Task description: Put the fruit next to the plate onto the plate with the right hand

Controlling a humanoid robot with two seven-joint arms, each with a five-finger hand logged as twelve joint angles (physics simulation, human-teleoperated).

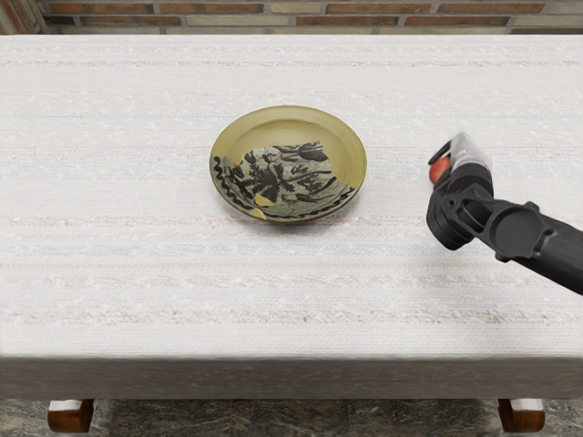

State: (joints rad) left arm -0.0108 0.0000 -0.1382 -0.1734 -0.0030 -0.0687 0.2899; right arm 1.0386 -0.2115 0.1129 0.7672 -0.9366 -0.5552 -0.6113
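I had the right hand (pixel 463 171) over the fruit (pixel 439 169), which lay on the table (pixel 137 273) to the right of the plate (pixel 288 113), well apart from its rim. The arm came in from the right edge, and the hand covered the fruit from above and behind, I think because this is the natural way to take a small round thing. Only a red-orange sliver showed at the left side of the hand. It looked smooth and rounded, maybe an apple, but the view was too poor to be sure. I could not tell whether the hand was already clamped on it or only resting over it.

The plate was shallow and round, glazed olive-yellow with dark painted figures, and it carried nothing. The table had a pale, woven cloth with faint stripes.
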